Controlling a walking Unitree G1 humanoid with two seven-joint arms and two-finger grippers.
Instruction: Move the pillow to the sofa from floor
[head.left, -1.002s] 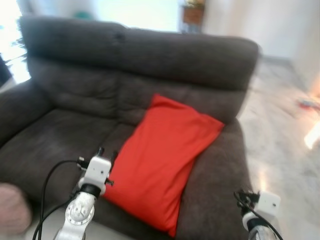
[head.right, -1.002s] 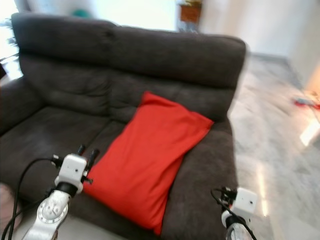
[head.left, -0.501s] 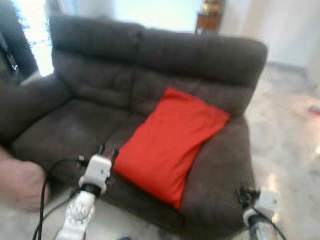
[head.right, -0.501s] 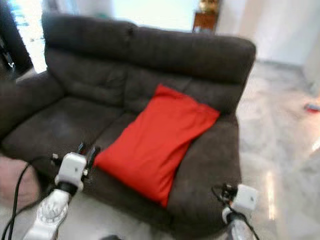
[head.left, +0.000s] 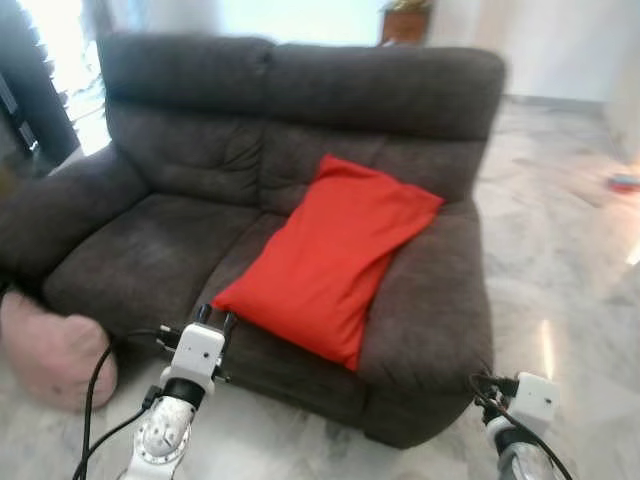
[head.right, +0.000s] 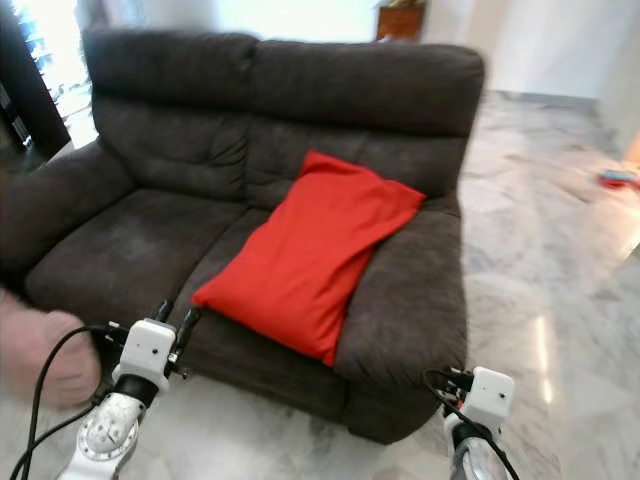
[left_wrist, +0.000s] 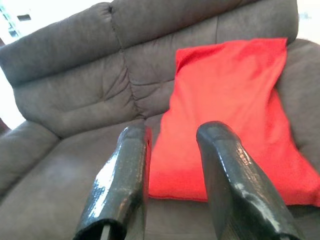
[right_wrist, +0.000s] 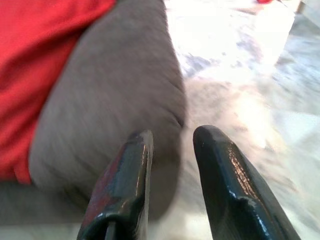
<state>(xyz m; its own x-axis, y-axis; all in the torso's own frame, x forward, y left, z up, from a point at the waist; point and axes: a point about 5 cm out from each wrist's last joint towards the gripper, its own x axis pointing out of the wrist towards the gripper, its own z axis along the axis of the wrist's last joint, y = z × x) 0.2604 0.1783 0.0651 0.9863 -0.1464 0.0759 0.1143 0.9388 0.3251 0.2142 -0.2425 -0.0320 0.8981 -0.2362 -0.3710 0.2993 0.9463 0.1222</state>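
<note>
Left eye view: the flat red fabric pillow (head.left: 330, 255) lies aslant on the right-hand seat of the dark grey plush two-seat sofa (head.left: 180, 150), its upper corner leaning on the backrest toward 1 o'clock and its lower corner reaching the seat's front edge toward 6 o'clock. By that lie, I judge the placing step done; what remains is to stand clear with both arms low, unless the soft pink rounded cushion (head.left: 50, 350) on the pale marble floor (head.left: 580, 280) at 9 o'clock, just beside the sofa's left arm, is also meant to go up. That would call for a turn toward it and a low reach.

Right eye view: the left gripper (head.right: 175, 320) hangs at 7 o'clock before the seat front, apart from the pillow; the right gripper (head.right: 437, 381) sits at 5 o'clock off the sofa's right corner, over the floor.

Left wrist view: the left jaws stand narrowly parted with nothing between them, aimed at the pillow's near edge.

Right wrist view: the right jaws are likewise a little apart and hold nothing; beyond them are the sofa's right armrest and bright floor.

No container is in sight; the sofa seat is the only holder, and it bears the pillow alone.
</note>
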